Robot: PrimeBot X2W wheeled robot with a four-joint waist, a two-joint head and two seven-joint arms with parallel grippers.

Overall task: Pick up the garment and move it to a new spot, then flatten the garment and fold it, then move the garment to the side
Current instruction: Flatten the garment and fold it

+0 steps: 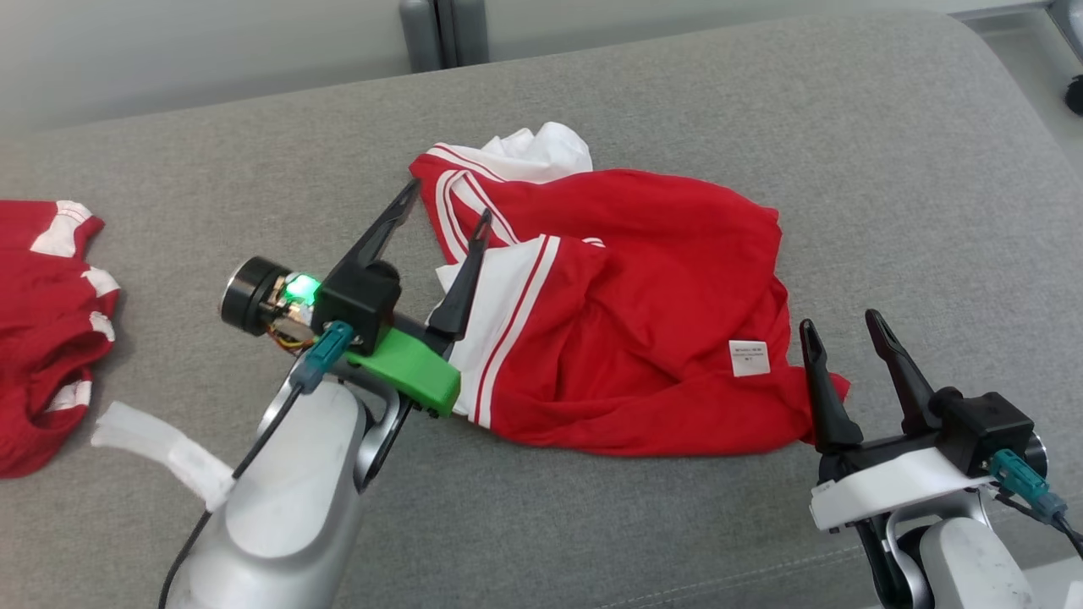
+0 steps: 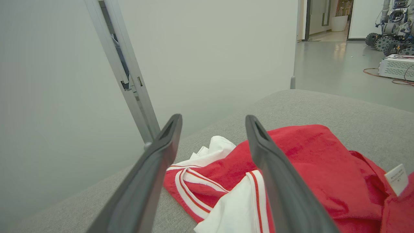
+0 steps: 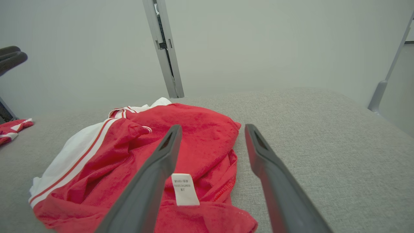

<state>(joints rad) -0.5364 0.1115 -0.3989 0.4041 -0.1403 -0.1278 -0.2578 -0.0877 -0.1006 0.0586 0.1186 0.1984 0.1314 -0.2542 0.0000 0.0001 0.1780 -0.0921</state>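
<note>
A crumpled red garment [image 1: 643, 313] with white panels and stripes lies in a heap mid-surface, a white care label [image 1: 750, 357] showing near its right corner. My left gripper [image 1: 444, 203] hovers open over its left, striped edge with nothing between the fingers. In the left wrist view, the garment [image 2: 300, 168] sits just below and beyond the left gripper [image 2: 213, 121]. My right gripper [image 1: 842, 326] stands open at the garment's lower right corner, holding nothing. In the right wrist view, the garment [image 3: 200, 136] and its label [image 3: 183, 189] lie under and left of the right gripper [image 3: 212, 129].
Everything rests on a grey fabric cushion [image 1: 846, 169]. Another red and white garment [image 1: 42, 321] lies at the far left edge. A white strip [image 1: 161, 448] trails from my left forearm. A pale wall with a grey post [image 3: 165, 48] stands behind; floor drops off at the right.
</note>
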